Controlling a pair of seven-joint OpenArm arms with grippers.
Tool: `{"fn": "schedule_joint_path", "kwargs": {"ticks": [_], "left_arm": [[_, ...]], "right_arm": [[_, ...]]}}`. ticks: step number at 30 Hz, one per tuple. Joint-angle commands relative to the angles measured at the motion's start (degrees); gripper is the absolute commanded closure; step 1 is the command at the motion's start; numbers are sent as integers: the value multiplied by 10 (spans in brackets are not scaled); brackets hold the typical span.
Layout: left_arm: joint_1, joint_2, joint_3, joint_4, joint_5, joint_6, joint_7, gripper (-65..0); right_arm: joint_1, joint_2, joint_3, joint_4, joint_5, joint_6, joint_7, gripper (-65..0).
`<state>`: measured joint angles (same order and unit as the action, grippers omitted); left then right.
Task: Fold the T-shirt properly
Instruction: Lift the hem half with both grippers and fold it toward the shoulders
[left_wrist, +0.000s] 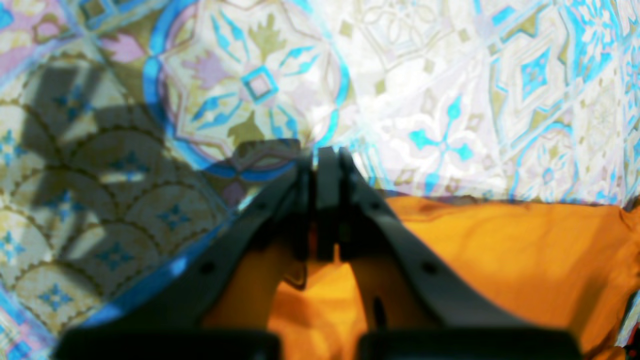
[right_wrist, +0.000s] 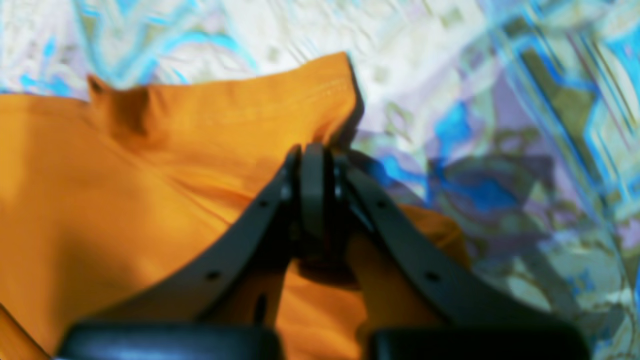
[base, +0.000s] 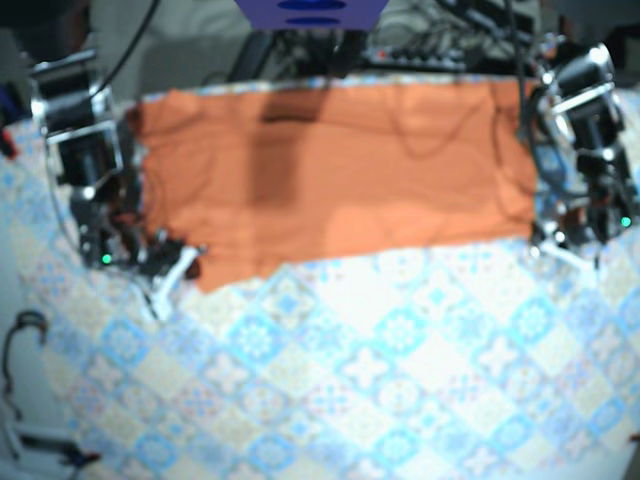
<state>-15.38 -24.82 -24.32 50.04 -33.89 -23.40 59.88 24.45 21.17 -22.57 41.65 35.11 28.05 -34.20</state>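
Base view: orange T-shirt (base: 330, 170) overlies patterned tablecloth (base: 400, 380).

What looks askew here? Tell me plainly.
The near edge of the orange T-shirt runs crooked: its corner by the right gripper reaches further across the tablecloth than that by the left gripper.

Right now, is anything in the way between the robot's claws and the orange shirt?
Nothing visible is in the way. The left gripper and the right gripper are each shut on an edge of the orange cloth T-shirt.
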Motion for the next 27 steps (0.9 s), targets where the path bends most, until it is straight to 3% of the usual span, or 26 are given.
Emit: {"fn": "schedule_joint_path", "kwargs": {"ticks": [1,8,13,19,27], "left_arm": [[-10,-19,-1,10,-6,-7,0,0],[5,-19,3,35,-5,-18,3,0],[25,-31,60,66,-11,-19,0,0],[40,-34,69,78,-12,-19,-1,0],[56,-36,69,78,-6,-51,0,0]], "right_arm": [[9,15,5,18,5,2,8,-2],[-23,34,5,113,5,2,5,-2],[-40,36,5,147,5,3,5,-2],[-64,49,5,182,5,3,5,-2],[-98,69,5,237,5,3,5,-2]]}}
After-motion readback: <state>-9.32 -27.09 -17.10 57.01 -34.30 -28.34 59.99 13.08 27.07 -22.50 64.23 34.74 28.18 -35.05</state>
